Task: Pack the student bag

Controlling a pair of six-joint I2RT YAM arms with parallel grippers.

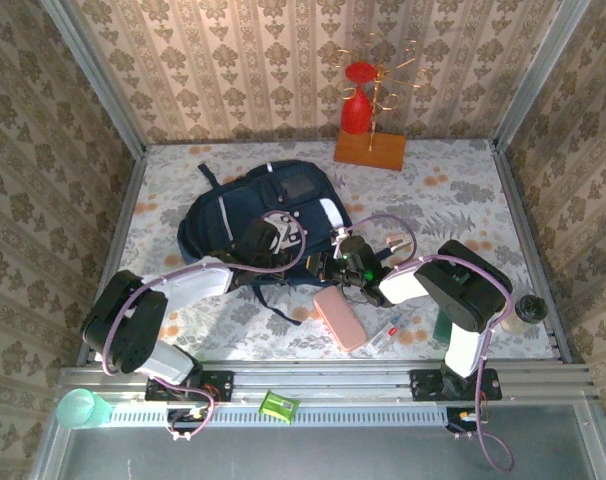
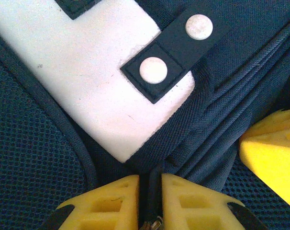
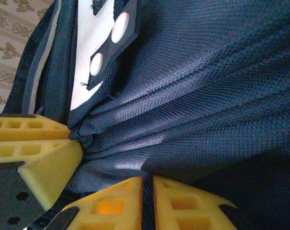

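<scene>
The student bag (image 1: 245,215), navy with a grey-white patch (image 2: 83,81) and two pale snap buttons (image 2: 153,70), lies flat mid-table. My left gripper (image 2: 150,179) is shut on a dark strip of the bag's seam just below the patch, with a metal zipper pull (image 2: 153,224) showing between its yellow fingers. My right gripper (image 3: 147,181) is shut on a fold of the bag's navy fabric (image 3: 193,96) close beside it. From above, both grippers, left (image 1: 275,240) and right (image 1: 330,264), meet at the bag's near right edge.
A pink pencil case (image 1: 340,318) lies just in front of the bag, with a pen-like item (image 1: 387,331) and a dark green object (image 1: 439,322) to its right. A bottle (image 1: 529,312) stands at the right edge. A wooden stand holding a red object (image 1: 368,138) sits at the back.
</scene>
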